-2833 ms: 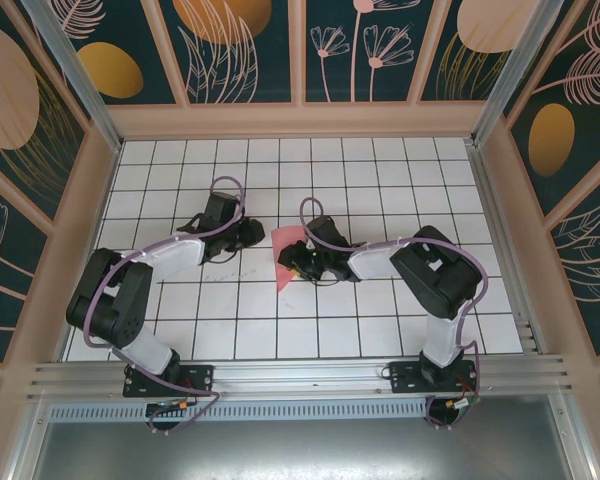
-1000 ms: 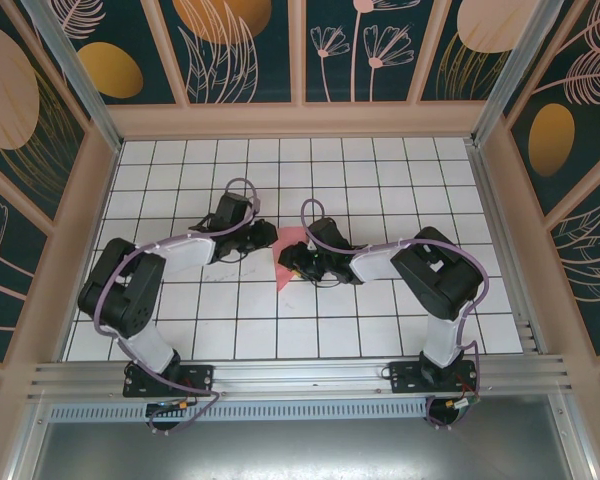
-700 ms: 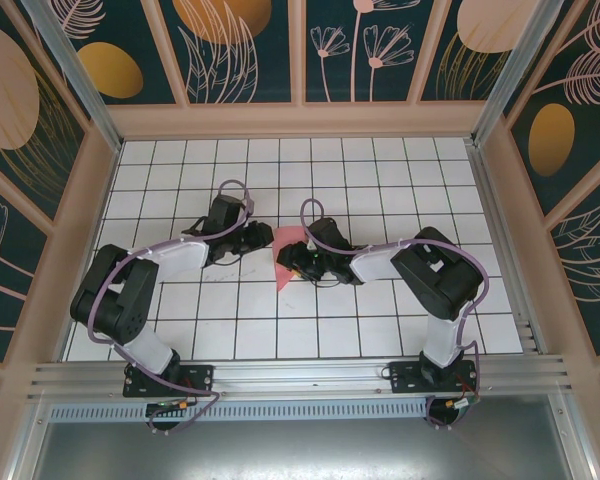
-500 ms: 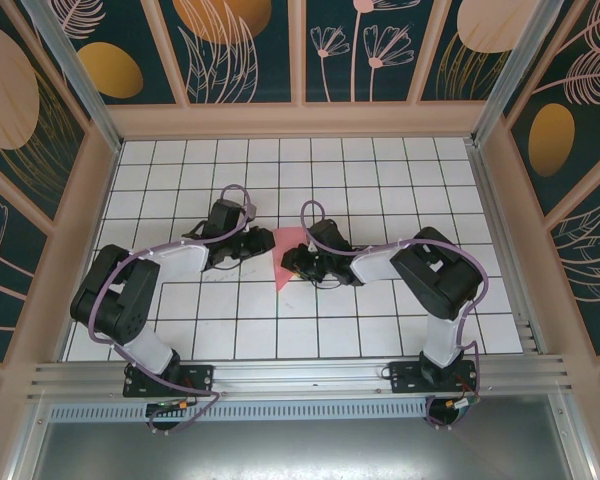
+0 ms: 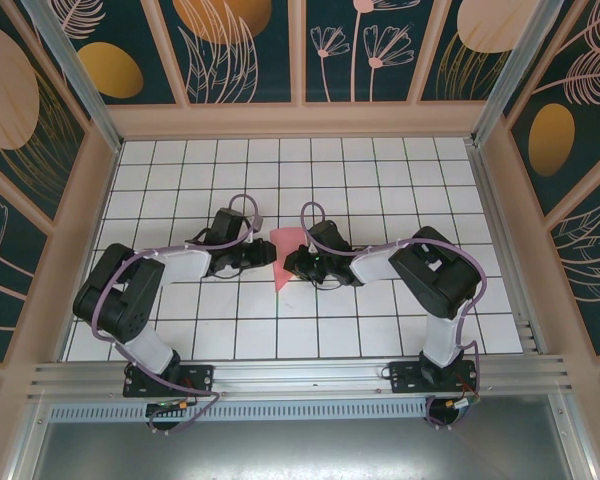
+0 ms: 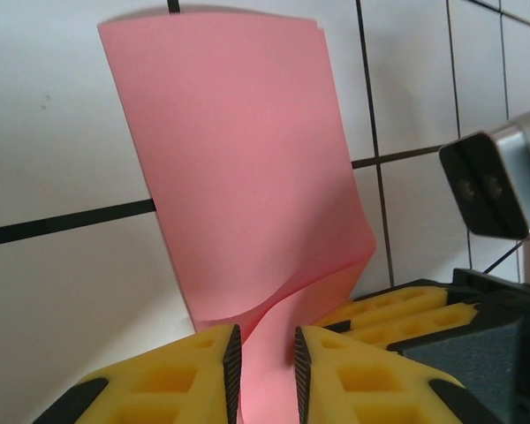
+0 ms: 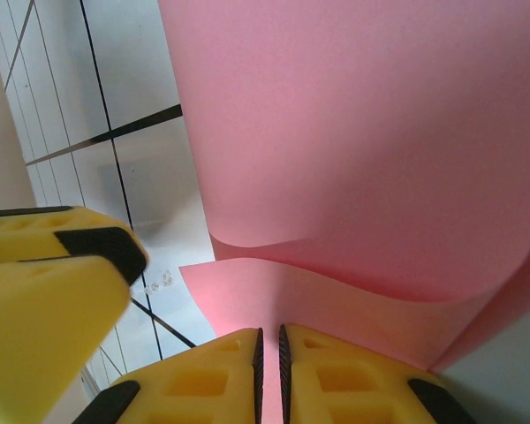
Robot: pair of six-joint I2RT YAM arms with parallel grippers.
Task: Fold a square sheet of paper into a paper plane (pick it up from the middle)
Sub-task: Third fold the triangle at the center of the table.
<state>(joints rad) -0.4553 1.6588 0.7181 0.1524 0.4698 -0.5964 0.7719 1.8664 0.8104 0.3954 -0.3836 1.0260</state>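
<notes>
The square sheet of paper (image 5: 285,243) is a folded salmon-pink shape in mid-table, with both grippers at it. In the left wrist view the paper (image 6: 247,177) stands up from the tiles, and a curled lower layer runs between my left gripper's (image 6: 265,371) jaws, which keep a narrow gap around it. In the right wrist view the paper (image 7: 362,132) bulges upward, and my right gripper (image 7: 269,371) is slightly open around its lower flap. From above, the left gripper (image 5: 269,255) meets the paper from the left and the right gripper (image 5: 291,264) from the right.
The white tiled table (image 5: 380,180) is walled by a pale frame (image 5: 300,120) on three sides. Close beside the left jaws are the right gripper's yellow fingers (image 6: 397,309). A left finger (image 7: 62,256) shows blurred at the left of the right wrist view.
The left gripper has slid right and nearer, onto the paper's left edge. The right gripper's jaws have narrowed around the paper, still slightly open.
</notes>
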